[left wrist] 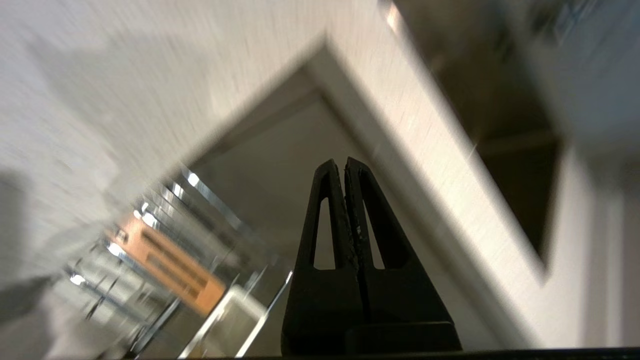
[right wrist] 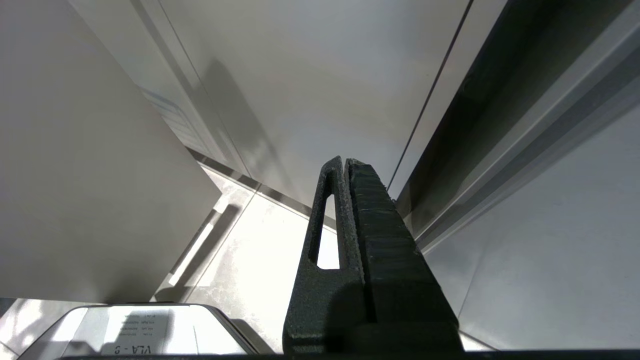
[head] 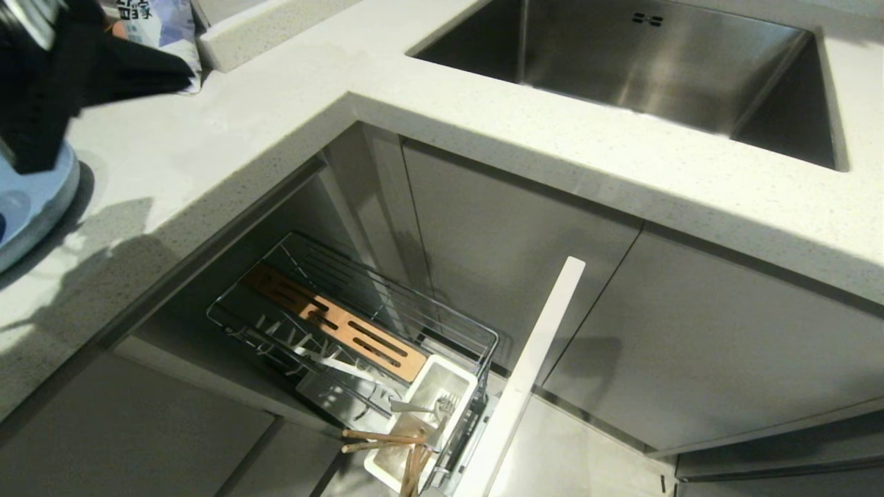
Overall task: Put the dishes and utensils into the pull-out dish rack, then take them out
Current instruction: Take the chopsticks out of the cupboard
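Note:
The pull-out dish rack [head: 442,317] stands open below the counter, with its wooden strip [head: 338,331] and white cutlery box [head: 442,386]. Wooden chopsticks [head: 383,438] lean out of the box's near end, and a silver utensil [head: 418,407] rests in it. A light blue dish [head: 34,200] sits on the counter at the far left, partly cut off and under my left arm [head: 69,76]. My left gripper [left wrist: 345,162] is shut and empty, up above the counter corner, with the rack [left wrist: 165,260] blurred below it. My right gripper [right wrist: 346,161] is shut and empty, parked low by the cabinet fronts.
A steel sink [head: 656,62] is set into the counter at the back right. A printed bag [head: 159,27] stands at the back left. The rack's white front panel [head: 525,386] juts out into the floor space. Grey cabinet doors [head: 690,331] line the right.

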